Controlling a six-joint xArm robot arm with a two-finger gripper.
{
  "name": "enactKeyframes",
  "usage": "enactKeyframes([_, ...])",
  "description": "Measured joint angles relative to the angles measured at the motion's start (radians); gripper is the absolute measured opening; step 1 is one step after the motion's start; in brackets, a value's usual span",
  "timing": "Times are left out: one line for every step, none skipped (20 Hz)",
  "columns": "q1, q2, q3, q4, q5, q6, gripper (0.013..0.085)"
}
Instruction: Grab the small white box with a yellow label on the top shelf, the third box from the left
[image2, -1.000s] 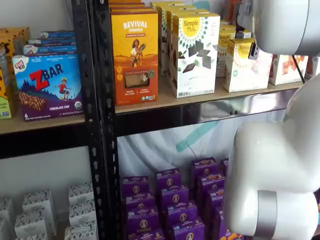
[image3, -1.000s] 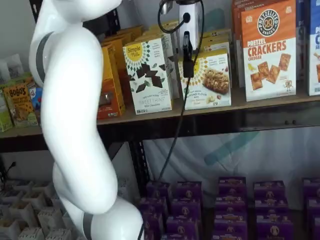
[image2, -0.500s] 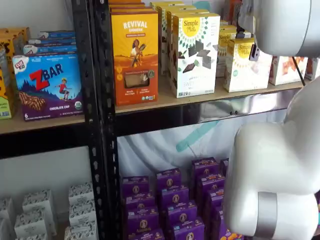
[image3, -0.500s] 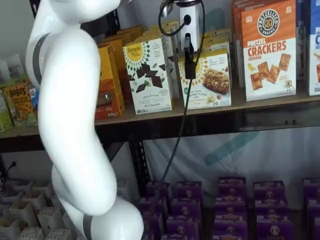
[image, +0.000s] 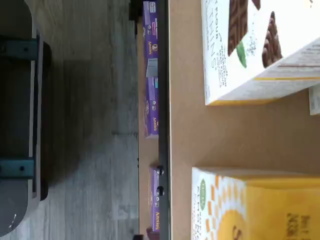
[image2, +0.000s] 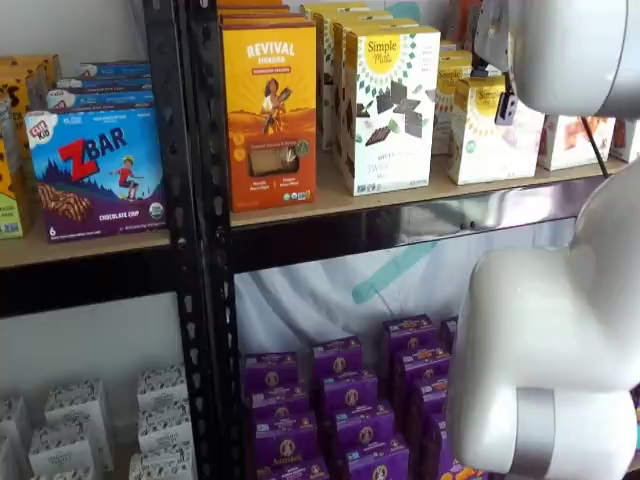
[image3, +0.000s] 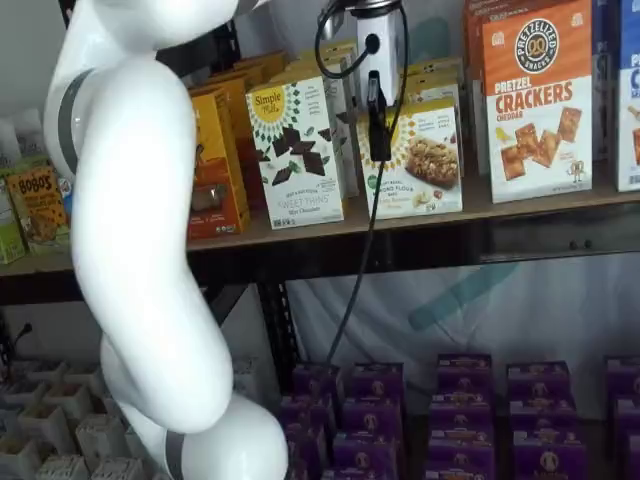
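The small white box (image3: 420, 160) with a round yellow label stands on the top shelf (image3: 520, 205), right of the taller white box with chocolate pieces (image3: 297, 150). It also shows in a shelf view (image2: 488, 135) and, from above, in the wrist view (image: 255, 207). My gripper (image3: 379, 125) hangs from its white body just in front of the box's left part. Only a single black finger shows, side-on, so I cannot tell whether it is open. In a shelf view the big white arm hides most of the gripper (image2: 505, 106).
An orange Revival box (image2: 270, 110) stands at the shelf's left, and a Pretzel Crackers box (image3: 537, 100) at the right. A black upright (image2: 195, 240) bounds the bay, with a blue ZBar box (image2: 95, 170) beyond it. Purple boxes (image3: 450, 410) fill the level below. The gripper's cable (image3: 350, 270) hangs down.
The black finger has barely moved in front of the small white box. The large white arm link has leaned a little to the left.
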Motion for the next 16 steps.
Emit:
enactKeyframes([0.001,0.0,0.0,0.0,0.001,0.001,0.077])
enactKeyframes([0.001,0.001,-0.002,0.0,0.003,0.002,0.073])
enactKeyframes([0.002,0.003,-0.004,0.0,0.005,0.003,0.069])
enactKeyframes([0.003,0.004,-0.007,0.0,0.007,0.004,0.069])
enactKeyframes([0.004,0.004,-0.008,-0.002,0.008,0.005,0.069])
enactKeyframes([0.006,0.005,-0.009,-0.003,0.008,0.006,0.069])
enactKeyframes([0.007,0.006,-0.012,-0.007,0.01,0.007,0.069])
enactKeyframes([0.008,0.008,-0.015,-0.01,0.013,0.008,0.069])
enactKeyframes([0.008,0.009,-0.016,-0.009,0.014,0.008,0.065])
enactKeyframes([0.008,0.008,-0.016,-0.008,0.013,0.008,0.065])
enactKeyframes([0.007,0.007,-0.016,-0.005,0.012,0.007,0.061])
enactKeyframes([0.006,0.007,-0.015,-0.004,0.011,0.007,0.061])
enactKeyframes([0.006,0.006,-0.015,-0.003,0.011,0.007,0.057])
enactKeyframes([0.006,0.006,-0.016,-0.002,0.011,0.007,0.057])
enactKeyframes([0.006,0.006,-0.016,-0.003,0.012,0.007,0.057])
enactKeyframes([0.007,0.005,-0.016,-0.005,0.012,0.008,0.057])
